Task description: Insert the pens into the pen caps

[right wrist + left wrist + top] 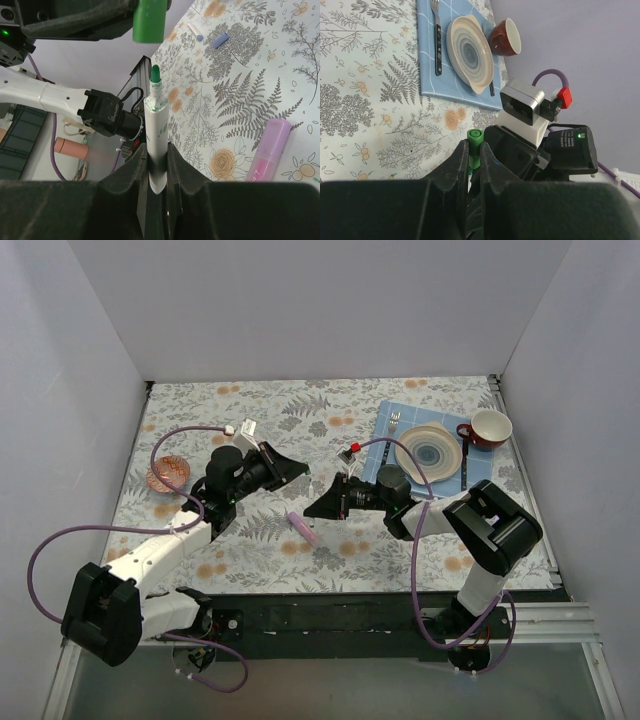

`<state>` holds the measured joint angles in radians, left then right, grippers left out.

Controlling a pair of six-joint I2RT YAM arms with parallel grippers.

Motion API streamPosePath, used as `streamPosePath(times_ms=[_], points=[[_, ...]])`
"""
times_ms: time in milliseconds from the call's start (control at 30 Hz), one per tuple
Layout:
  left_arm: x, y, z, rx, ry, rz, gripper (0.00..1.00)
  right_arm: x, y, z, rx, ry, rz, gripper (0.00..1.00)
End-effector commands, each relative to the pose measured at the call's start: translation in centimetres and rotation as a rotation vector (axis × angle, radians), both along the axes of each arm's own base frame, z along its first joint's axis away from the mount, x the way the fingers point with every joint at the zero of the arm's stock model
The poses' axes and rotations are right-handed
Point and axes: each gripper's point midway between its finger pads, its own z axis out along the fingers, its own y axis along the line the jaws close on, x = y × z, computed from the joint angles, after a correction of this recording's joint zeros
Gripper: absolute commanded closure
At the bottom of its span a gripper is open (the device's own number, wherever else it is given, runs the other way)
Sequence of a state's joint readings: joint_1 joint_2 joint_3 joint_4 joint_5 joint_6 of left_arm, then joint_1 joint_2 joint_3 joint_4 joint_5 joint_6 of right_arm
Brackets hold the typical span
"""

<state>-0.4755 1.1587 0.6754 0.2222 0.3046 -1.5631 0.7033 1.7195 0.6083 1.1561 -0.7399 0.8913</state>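
My left gripper (474, 150) is shut on the green pen cap (474, 141), whose end sticks out past the fingertips. My right gripper (157, 150) is shut on the whitish pen (156, 125), its green tip pointing at the green cap (149, 21) a short gap away. In the top view the two grippers (300, 471) (313, 509) face each other mid-table. The pink-lilac pen (303, 528) lies on the cloth below them and also shows in the right wrist view (270, 150). A small lilac-blue cap (220, 40) lies farther off.
A blue placemat (385, 420) at back right holds a plate (428, 452), fork (394, 420) and dark spoon (464, 455); a red cup (490, 427) stands beside it. A small brown dish (167, 474) sits at left. A short white piece (195, 30) lies near the lilac-blue cap.
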Motion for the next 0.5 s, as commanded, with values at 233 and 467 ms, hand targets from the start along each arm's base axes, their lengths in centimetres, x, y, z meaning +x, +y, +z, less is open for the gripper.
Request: streamPosePath(times_ms=[233,467], points=[[-1.4,-0.4,1.2,0.015,-0.109,-0.064,1.0,0.4,0.9,2.1,0.053,-0.059,0.013,0.99],[-1.0,-0.2,0.7,0.035,-0.116,-0.043,1.0,0.2,0.8,2.1,0.052,-0.06,0.014,0.99]])
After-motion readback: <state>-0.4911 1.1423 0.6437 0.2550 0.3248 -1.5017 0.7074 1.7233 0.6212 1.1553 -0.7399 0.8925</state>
